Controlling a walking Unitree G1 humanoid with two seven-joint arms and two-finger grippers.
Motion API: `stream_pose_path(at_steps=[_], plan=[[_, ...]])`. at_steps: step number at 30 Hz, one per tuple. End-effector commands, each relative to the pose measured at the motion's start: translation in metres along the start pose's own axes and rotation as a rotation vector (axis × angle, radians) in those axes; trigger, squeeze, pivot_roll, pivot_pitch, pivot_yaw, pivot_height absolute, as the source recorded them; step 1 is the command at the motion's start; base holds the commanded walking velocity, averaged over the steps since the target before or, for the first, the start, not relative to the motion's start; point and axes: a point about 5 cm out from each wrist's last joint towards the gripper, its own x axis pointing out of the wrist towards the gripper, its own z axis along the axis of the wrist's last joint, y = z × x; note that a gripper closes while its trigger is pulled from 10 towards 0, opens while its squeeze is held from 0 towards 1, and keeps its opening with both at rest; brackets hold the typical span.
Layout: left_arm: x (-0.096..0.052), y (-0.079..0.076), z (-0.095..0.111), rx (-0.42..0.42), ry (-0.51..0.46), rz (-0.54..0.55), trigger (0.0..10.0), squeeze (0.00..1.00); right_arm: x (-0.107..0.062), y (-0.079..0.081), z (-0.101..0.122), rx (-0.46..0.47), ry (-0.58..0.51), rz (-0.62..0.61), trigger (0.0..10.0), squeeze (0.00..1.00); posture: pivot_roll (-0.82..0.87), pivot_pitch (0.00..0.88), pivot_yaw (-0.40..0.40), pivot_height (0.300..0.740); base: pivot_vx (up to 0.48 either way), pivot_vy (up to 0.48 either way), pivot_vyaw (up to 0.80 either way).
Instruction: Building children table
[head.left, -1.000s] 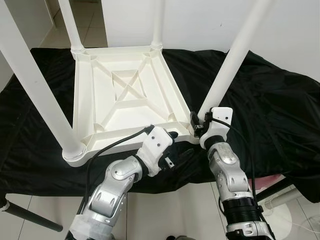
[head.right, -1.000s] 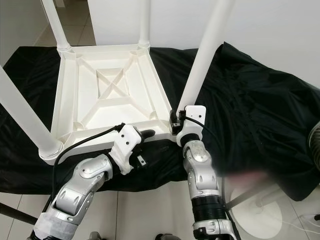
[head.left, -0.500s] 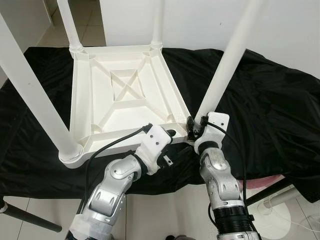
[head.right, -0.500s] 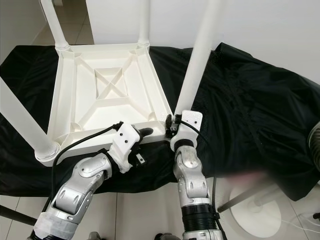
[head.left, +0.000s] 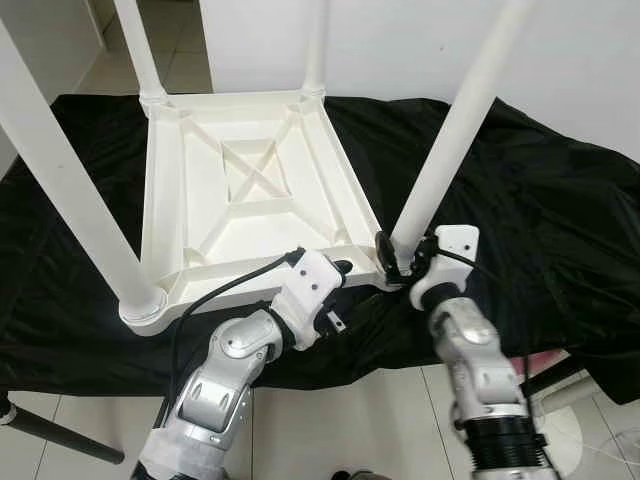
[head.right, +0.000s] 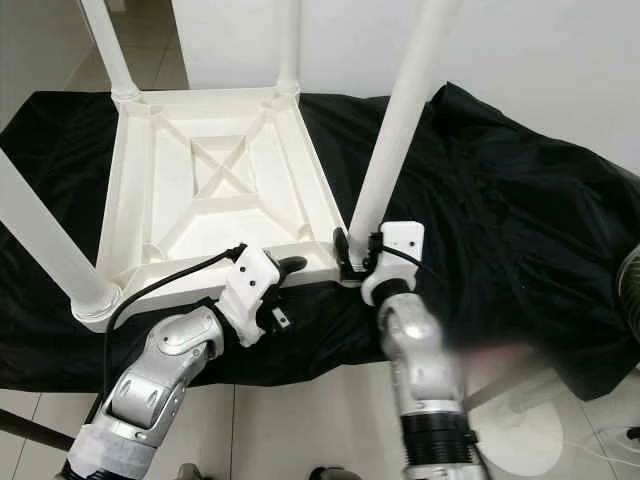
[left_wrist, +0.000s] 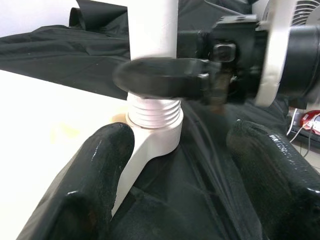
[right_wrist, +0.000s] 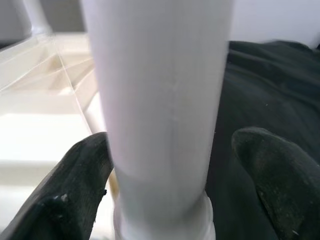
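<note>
A white children's table (head.left: 160, 200) lies upside down on a black cloth, its legs pointing up. My right gripper (head.left: 402, 262) straddles the base of the near-right leg (head.left: 445, 150), just above its threaded collar (left_wrist: 153, 112). In the right wrist view the leg (right_wrist: 160, 100) stands between the fingers (right_wrist: 80, 190); one finger is close against it and the other a little off it, so the gripper is open. My left gripper (head.left: 352, 285) is open at the table's near edge beside that corner, one finger (left_wrist: 95, 175) over the white rim, holding nothing.
The black cloth (head.left: 560, 220) spreads wide to the right and left of the table. Three other legs rise at the near-left (head.left: 60, 170) and far corners (head.left: 140, 50). Tiled floor (head.left: 330, 420) lies below, with a white round base (head.right: 520, 430) at the right and a black rod (head.left: 50, 435) at the left.
My right wrist has shifted a little at the right side of the leg's base, staying at the collar. The left arm has held its place.
</note>
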Motion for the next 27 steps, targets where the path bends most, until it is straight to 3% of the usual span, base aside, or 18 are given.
stream_pose_path(at_steps=[1,9,15,16,17,18,27], plan=[[0.002,0.002,-0.002,0.003,0.003,0.071,10.0,0.0,0.002,0.0,-0.004,0.003,0.007,0.064,10.0,0.0,-0.05,0.075,-0.055,0.74,0.0,0.0,0.0],[0.002,0.001,-0.002,0.008,0.006,0.05,10.0,0.0,0.011,0.002,-0.007,-0.039,0.033,0.317,10.0,0.0,-0.05,0.081,-0.05,0.74,0.0,0.0,0.0],[0.002,0.001,-0.002,0.01,0.008,0.047,10.0,0.0,0.015,0.003,-0.007,-0.065,0.038,0.349,10.0,0.0,-0.05,0.081,-0.049,0.74,0.0,0.0,0.0],[0.003,0.001,-0.002,0.011,0.008,0.046,10.0,0.0,0.017,0.002,-0.007,-0.068,0.041,0.354,4.0,0.0,-0.04,0.083,-0.049,0.74,0.0,0.0,0.0],[0.003,0.001,-0.002,0.011,0.008,0.046,10.0,0.0,0.017,0.002,-0.007,-0.068,0.041,0.354,4.0,0.0,-0.04,0.083,-0.049,0.74,0.0,0.0,0.0],[0.002,0.0,-0.002,0.014,0.009,0.045,10.0,0.0,0.019,0.0,-0.008,-0.072,0.046,0.355,0.0,0.0,-0.04,0.086,-0.052,0.74,0.0,0.0,0.0],[0.001,0.0,-0.002,0.017,0.014,0.05,10.0,0.0,0.016,-0.006,-0.014,-0.051,0.061,0.378,0.0,0.0,-0.04,0.092,-0.051,0.74,0.0,0.0,0.0]])
